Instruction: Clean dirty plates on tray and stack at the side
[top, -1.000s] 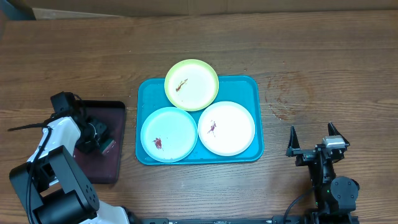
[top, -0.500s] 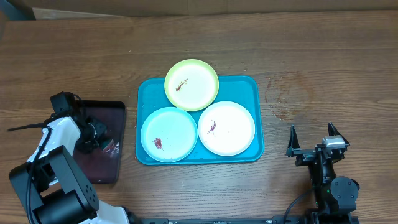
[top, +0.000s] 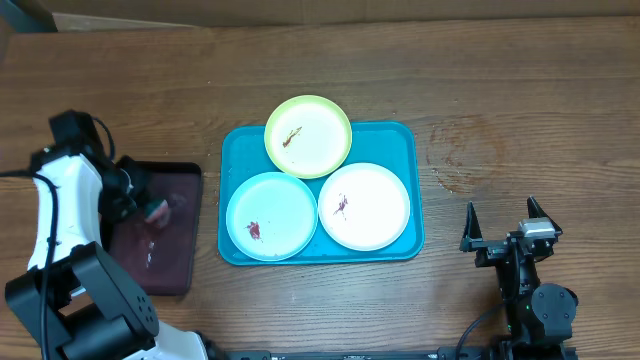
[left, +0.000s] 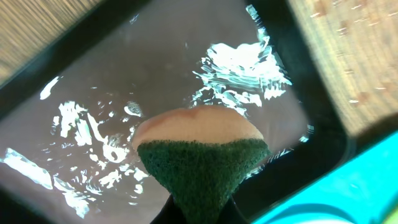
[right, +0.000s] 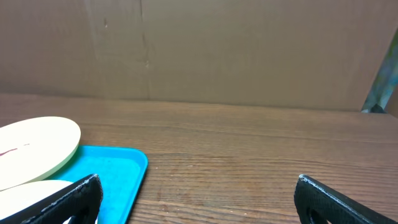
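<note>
Three plates lie on the turquoise tray (top: 400, 140): a yellow-green plate (top: 308, 136) at the far edge, a light blue plate (top: 271, 215) at the near left and a white plate (top: 364, 206) at the near right. Each carries a small reddish-brown smear. My left gripper (top: 150, 210) is shut on a sponge (left: 202, 162) with a green scouring face and a peach back, held just above the wet dark tray (left: 124, 93). My right gripper (top: 503, 222) stands open to the right of the turquoise tray, nothing between its fingers (right: 74, 199).
The dark maroon tray (top: 170, 260) lies left of the turquoise one, its surface wet and shiny. Bare wooden table (top: 500, 100) surrounds both trays. A brown cardboard wall (right: 199, 50) stands at the back.
My left gripper has closed on the sponge in the dark tray and drawn it up and toward the far side. The right arm and the plates have not moved.
</note>
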